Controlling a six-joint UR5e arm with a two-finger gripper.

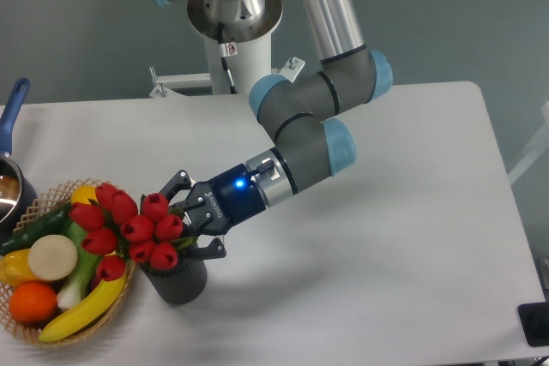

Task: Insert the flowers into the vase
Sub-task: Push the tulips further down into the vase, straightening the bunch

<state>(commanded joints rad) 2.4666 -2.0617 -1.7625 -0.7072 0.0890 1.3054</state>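
Observation:
The flowers (129, 227), a bunch of red tulip buds with green leaves, stand in the vase (180, 282), a short dark ribbed cup on the white table, and lean left over the basket's edge. My gripper (190, 219) is right against the bunch's right side, just above the vase's rim. Its fingers (177, 181) are spread apart, one above and one below, so it looks open. The stems are hidden inside the vase and behind the buds.
A wicker basket (51, 198) of fruit and vegetables touches the vase's left side. A blue-handled pot (10, 179) stands at the far left edge. The arm's base (233, 32) is at the back. A dark object (533, 325) is at the lower right corner.

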